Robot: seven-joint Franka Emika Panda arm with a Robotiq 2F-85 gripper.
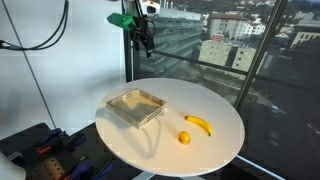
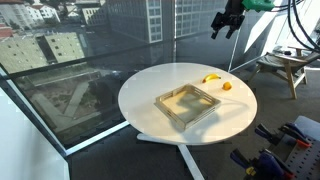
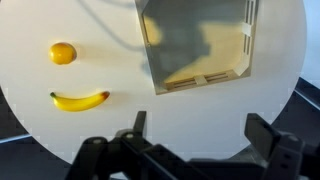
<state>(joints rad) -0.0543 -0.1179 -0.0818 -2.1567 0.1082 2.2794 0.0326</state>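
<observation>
Below, banana (image 3: 80, 99) lies lengthwise across the wrist view.

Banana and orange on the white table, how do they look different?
The banana is long and curved; the orange is a small round ball. The banana is yellow; the orange is orange-coloured. The banana stretches out much longer than the orange. Both lie a little apart on the round white table, outside the tray, with nothing touching them.
</observation>
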